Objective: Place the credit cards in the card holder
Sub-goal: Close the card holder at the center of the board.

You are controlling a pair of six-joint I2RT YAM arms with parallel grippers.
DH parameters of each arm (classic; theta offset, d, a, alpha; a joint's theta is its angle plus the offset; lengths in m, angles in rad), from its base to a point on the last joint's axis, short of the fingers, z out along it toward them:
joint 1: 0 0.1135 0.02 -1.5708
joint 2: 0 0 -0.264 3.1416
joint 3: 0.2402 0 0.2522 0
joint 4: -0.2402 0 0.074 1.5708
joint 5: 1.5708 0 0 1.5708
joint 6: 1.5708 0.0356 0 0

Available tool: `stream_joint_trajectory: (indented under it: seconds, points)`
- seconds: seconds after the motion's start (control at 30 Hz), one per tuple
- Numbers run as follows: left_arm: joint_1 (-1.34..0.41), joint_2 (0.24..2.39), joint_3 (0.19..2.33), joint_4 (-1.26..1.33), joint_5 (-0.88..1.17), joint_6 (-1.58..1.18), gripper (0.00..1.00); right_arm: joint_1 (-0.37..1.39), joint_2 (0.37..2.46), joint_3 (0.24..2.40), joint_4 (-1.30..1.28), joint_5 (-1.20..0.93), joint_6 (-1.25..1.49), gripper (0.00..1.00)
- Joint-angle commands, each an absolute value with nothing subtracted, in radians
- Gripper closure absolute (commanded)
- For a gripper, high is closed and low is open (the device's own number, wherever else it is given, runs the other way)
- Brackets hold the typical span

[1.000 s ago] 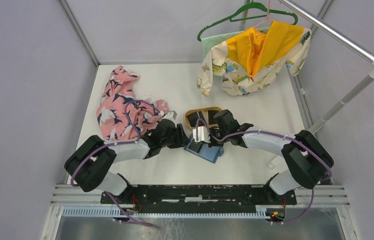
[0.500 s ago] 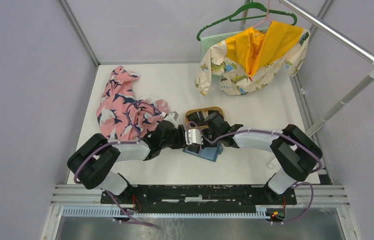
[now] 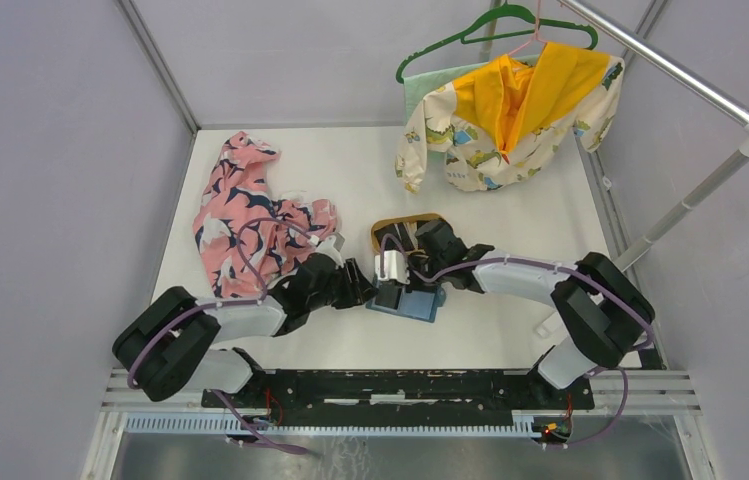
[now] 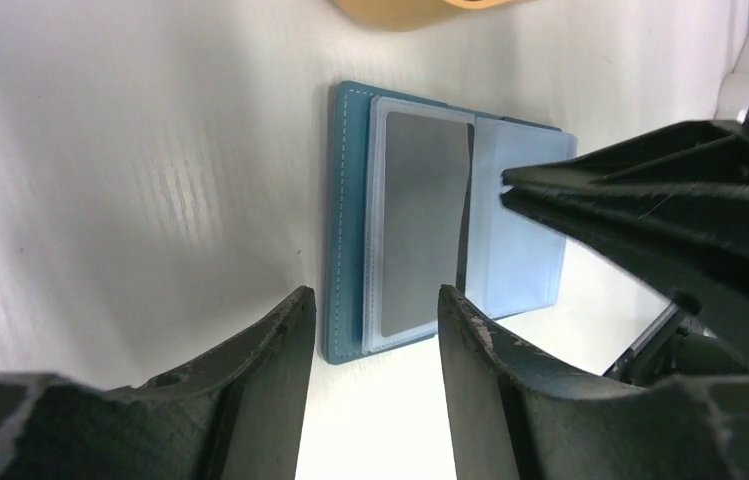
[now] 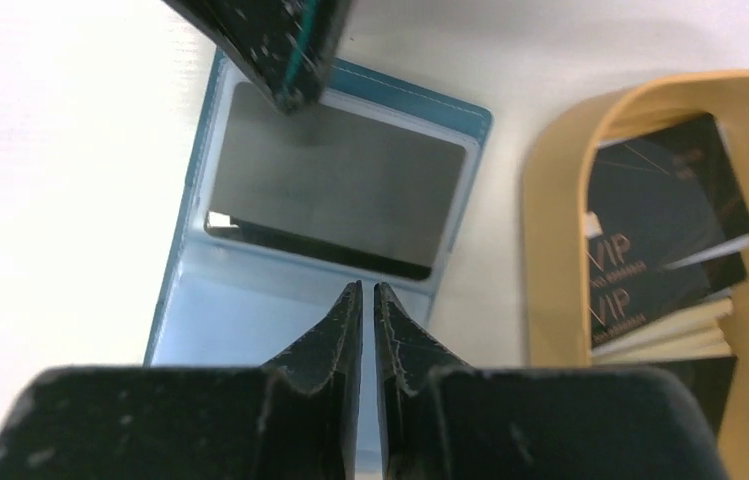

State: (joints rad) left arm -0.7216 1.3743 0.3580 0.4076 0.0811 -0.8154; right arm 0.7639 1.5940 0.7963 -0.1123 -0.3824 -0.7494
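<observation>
From above, the two arms met low on the white surface (image 3: 350,170), just below a tan oval tray (image 3: 405,220). The teal card holder (image 3: 420,303) lay open and flat there. The left fingers (image 3: 355,287) reached it from the left, and the right fingers (image 3: 400,290) came down over it from the tray side. A pink patterned cloth (image 3: 245,215) lay crumpled to the left. A yellow and cream garment (image 3: 505,110) hung on a pink hanger (image 3: 510,18) at the far right.

The left wrist camera showed the left fingers (image 4: 270,350) standing apart with nothing between them, framing the near corner of the card holder (image 4: 348,220). Whether either fingertip touched its edge I could not quite tell. A grey card (image 4: 422,220) sat in the clear pocket of the left leaf. The right fingers (image 4: 650,190) pointed in from the right, their tips over the pale blue leaf beside that card.

The right wrist camera looked straight down on the card holder (image 5: 475,120). The right fingers (image 5: 320,340) were parted by only a thin slit, held nothing, and had their tips over the pale blue pocket just short of the grey card (image 5: 340,190). One of the left fingers (image 5: 270,40) hung over the card holder's far edge. To the right, more credit cards (image 5: 660,220), black ones marked VIP over a paler one, lay stacked in the tray (image 5: 550,200).
</observation>
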Motion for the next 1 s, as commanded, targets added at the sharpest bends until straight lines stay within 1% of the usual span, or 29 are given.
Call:
stream_joint_trajectory:
  seconds: [0.0,0.1,0.17,0.27,0.4,0.53,0.73,0.9,0.97]
  points:
    - [-0.723,1.270,0.335,0.389,0.024,-0.871,0.44,0.686,1.477,0.793,-0.161,-0.501,-0.780,0.86]
    - [-0.723,1.228,0.326,0.360,0.007,-0.862,0.39,0.637,1.404,0.747,-0.182,-0.575,-0.845,0.84]
    - [-0.723,1.222,0.326,0.346,0.008,-0.851,0.36,0.635,1.380,0.712,-0.183,-0.606,-0.890,0.82]
    - [-0.721,1.238,0.315,0.361,0.027,-0.851,0.33,0.639,1.413,0.708,-0.173,-0.646,-0.878,0.83]
    - [-0.721,1.281,0.314,0.405,0.064,-0.868,0.31,0.666,1.477,0.730,-0.161,-0.569,-0.851,0.84]
    - [-0.720,1.343,0.328,0.440,0.086,-0.883,0.31,0.686,1.518,0.734,-0.162,-0.523,-0.851,0.84]
    - [-0.721,1.420,0.345,0.463,0.124,-0.894,0.38,0.706,1.581,0.763,-0.219,-0.450,-0.886,0.85]
    - [-0.719,1.464,0.310,0.581,0.191,-0.934,0.43,0.709,1.597,0.773,-0.245,-0.451,-0.898,0.86]
    - [-0.720,1.472,0.300,0.626,0.212,-0.946,0.47,0.709,1.604,0.774,-0.257,-0.455,-0.902,0.87]
